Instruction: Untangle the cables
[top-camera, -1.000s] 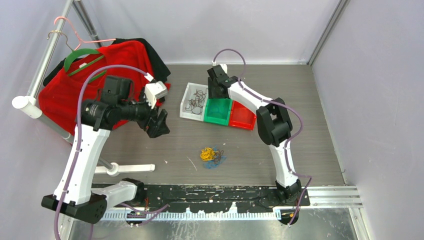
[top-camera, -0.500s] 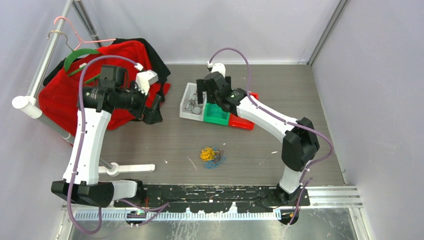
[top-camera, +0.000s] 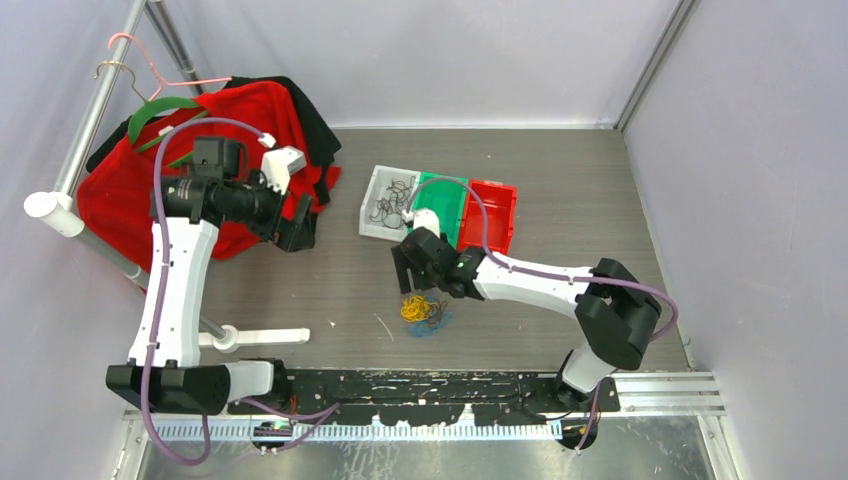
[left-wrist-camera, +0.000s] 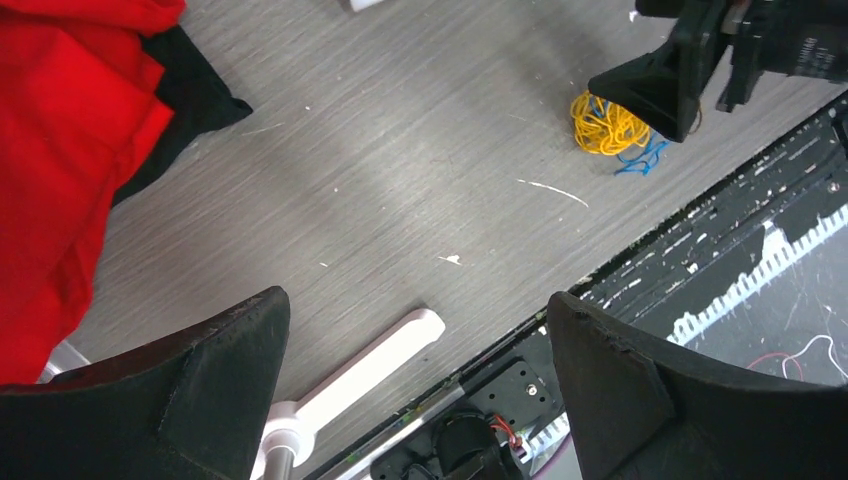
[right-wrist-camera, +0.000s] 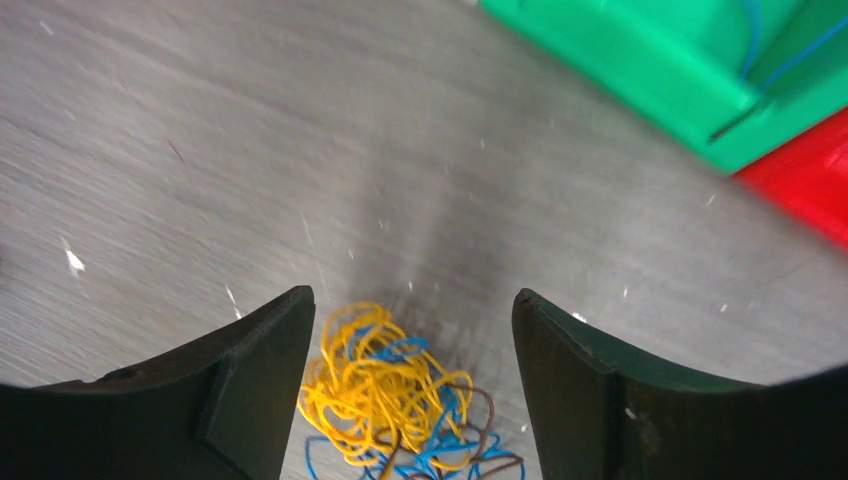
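Right jaws spread above the cables (right-wrist-camera: 385, 400) (bins (top-camera: 495, 205) behind); left jaws wide, near red cloth (top-camera: 110, 200).

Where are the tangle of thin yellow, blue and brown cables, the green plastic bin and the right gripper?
tangle of cables (right-wrist-camera: 375, 385), right wrist view, on the yellow loops.
green plastic bin (right-wrist-camera: 640, 70), right wrist view, on its outer wall.
right gripper (right-wrist-camera: 410, 300), right wrist view, midway between its open fingertips.
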